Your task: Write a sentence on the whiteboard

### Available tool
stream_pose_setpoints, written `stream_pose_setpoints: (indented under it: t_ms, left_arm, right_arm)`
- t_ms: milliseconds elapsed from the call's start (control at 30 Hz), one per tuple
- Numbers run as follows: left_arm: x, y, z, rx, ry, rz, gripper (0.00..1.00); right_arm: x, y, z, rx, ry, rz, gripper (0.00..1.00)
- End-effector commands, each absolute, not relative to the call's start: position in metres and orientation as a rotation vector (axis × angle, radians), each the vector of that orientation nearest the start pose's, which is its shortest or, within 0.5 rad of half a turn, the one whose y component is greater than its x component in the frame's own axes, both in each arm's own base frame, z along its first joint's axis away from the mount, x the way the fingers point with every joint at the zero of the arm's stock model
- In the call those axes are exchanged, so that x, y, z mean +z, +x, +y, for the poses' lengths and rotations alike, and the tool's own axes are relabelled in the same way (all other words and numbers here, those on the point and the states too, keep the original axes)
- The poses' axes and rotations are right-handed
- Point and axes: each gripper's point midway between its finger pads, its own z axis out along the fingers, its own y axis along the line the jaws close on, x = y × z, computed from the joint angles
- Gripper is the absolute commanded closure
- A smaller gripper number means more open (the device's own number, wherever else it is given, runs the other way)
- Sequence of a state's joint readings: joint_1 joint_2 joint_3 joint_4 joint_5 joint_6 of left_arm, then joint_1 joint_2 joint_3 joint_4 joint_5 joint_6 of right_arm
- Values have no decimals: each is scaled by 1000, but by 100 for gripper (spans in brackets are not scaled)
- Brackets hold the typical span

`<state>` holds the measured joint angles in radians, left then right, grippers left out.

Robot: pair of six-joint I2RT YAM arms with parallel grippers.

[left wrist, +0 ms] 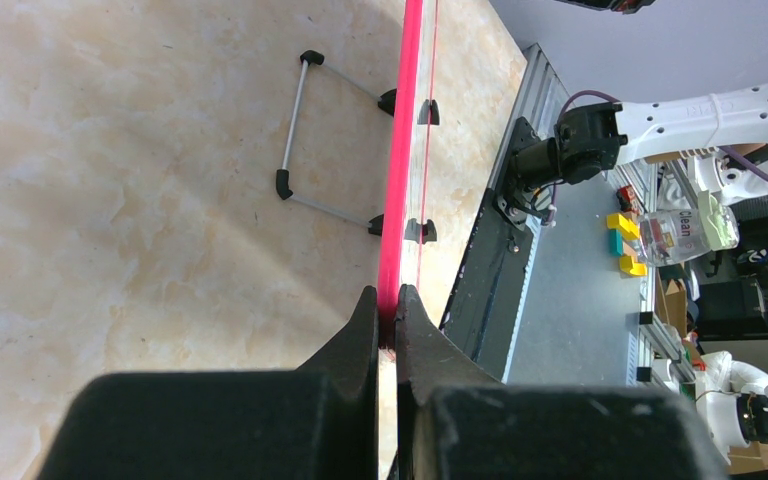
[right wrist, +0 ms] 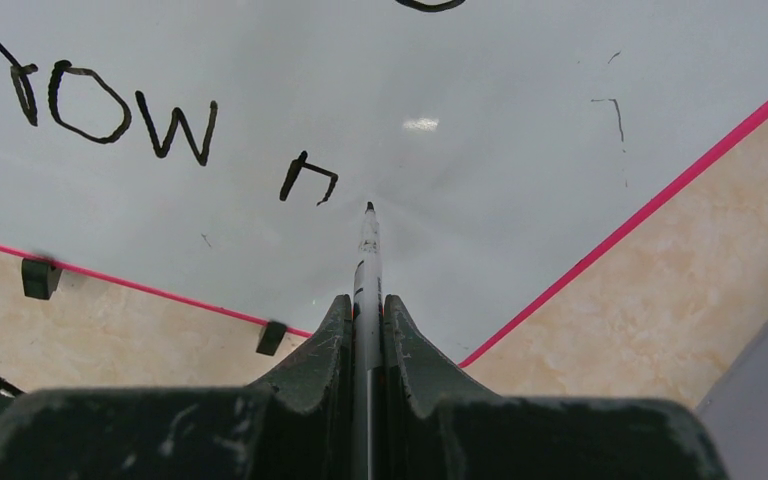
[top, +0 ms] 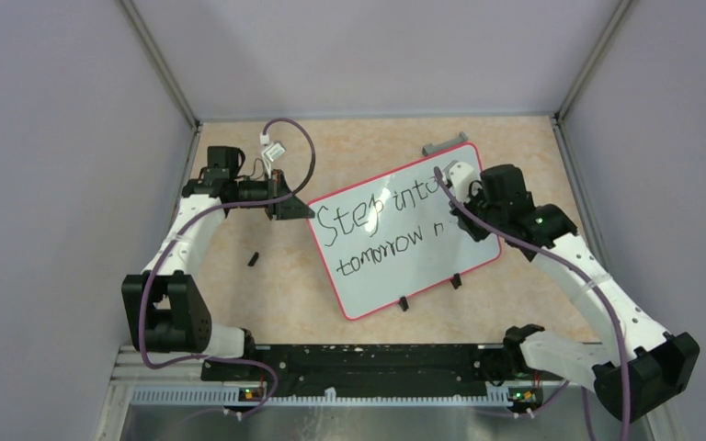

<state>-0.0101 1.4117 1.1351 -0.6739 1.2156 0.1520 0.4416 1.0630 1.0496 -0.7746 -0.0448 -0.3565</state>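
Observation:
The whiteboard (top: 395, 276) lies tilted in the middle of the table, white with a pink rim (left wrist: 398, 180). Black lettering, the sentence (top: 368, 225), runs in two lines, "Step into" above "tomorrow n". My left gripper (top: 292, 208) is shut on the board's left rim (left wrist: 388, 310). My right gripper (right wrist: 366, 310) is shut on a thin white marker (right wrist: 367, 260). Its black tip touches the board just right of the last "n" (right wrist: 305, 178). In the top view the right gripper (top: 464, 197) covers the right end of the first line.
Two black clips (top: 429, 292) sit on the board's near edge, with a wire stand (left wrist: 305, 130) behind it. A small black cap (top: 253, 259) lies on the table to the left. A grey bar (top: 443, 145) lies beyond the board's far corner.

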Motion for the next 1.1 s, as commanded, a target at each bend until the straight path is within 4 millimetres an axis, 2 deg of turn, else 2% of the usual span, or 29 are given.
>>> stream_pose_setpoints:
  t_ms: [0,400,700,1067]
  left_arm:
    - [219,279,-166,-1345,681,2039,100]
    - [219,279,-166,-1342,685,2037,100]
    - [218,280,-166,-1349,681,2042,100]
    - [217,279,-166,-1352,680,2043,100]
  right_arm:
    - [228,282,121,87,-873,2069,100]
    - [218,281,131,145,-907,2096,100]
    - [195,266,125,146,-951,2150,100]
    - [192,260,115,94,-985,2164,100]
